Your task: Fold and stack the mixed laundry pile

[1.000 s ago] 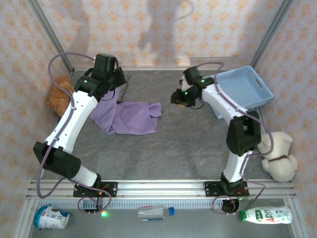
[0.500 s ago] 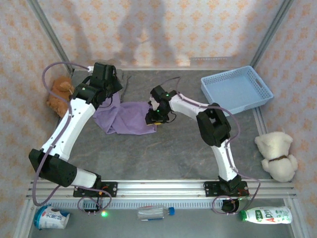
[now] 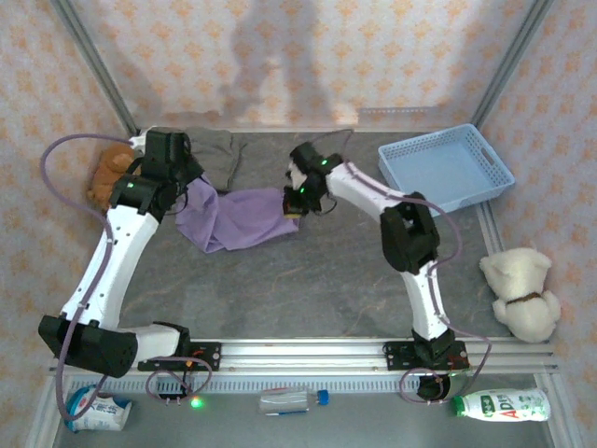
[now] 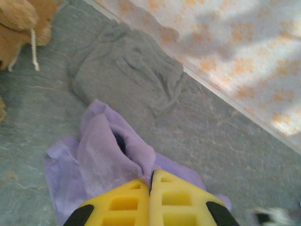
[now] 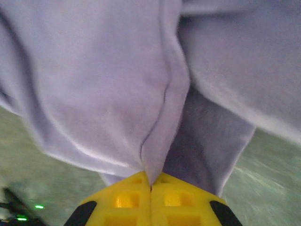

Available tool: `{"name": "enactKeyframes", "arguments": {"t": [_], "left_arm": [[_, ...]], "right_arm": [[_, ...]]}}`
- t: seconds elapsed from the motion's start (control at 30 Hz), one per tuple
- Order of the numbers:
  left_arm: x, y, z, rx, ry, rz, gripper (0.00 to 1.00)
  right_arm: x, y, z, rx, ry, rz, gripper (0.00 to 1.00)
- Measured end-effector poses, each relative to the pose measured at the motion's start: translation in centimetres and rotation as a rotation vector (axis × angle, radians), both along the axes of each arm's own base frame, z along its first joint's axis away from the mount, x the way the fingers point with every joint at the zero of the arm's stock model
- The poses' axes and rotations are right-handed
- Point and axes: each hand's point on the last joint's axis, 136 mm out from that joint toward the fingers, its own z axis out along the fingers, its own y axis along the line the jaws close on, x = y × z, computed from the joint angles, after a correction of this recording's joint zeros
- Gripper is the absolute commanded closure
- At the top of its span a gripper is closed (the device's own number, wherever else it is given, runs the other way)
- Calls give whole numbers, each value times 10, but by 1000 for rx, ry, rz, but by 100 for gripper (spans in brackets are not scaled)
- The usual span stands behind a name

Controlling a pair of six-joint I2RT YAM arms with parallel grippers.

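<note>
Pinched shut on purple shirt (image 3: 238, 217): left gripper (image 4: 150, 181) at 10 o'clock edge, right gripper (image 5: 151, 181) at 3. Open table (image 3: 308, 280) toward 6; grey trousers (image 3: 213, 149) just beside at 12.

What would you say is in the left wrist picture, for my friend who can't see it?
The left hand, shut, pinches a fold of the purple shirt well above the grey table. Behind it lies the crumpled grey garment, and an orange plush toy peeks in at the top left.
</note>
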Motion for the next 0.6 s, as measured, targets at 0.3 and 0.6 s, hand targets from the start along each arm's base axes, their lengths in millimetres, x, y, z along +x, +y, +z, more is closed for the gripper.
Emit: {"name": "enactKeyframes", "arguments": {"t": [0.3, 0.6], "left_arm": [[4, 36, 67, 70, -113, 40, 100], [-13, 37, 213, 104, -457, -8, 100]], "right_arm": [[84, -136, 327, 367, -622, -369, 100], [20, -177, 424, 471, -793, -415, 100]]}}
